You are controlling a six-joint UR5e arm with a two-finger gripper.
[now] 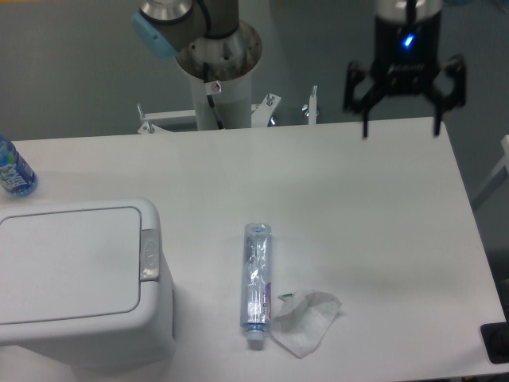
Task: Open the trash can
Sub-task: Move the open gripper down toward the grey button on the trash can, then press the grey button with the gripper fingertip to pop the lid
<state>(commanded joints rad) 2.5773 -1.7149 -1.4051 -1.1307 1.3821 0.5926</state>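
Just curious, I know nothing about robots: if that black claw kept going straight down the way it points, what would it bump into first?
Most likely the bare white table near its far right corner. The tool hangs open, nothing beneath it, though depth is uncertain.

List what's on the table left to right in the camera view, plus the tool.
blue bottle → trash can → clear bottle → tissue → tool, open, above the far right edge
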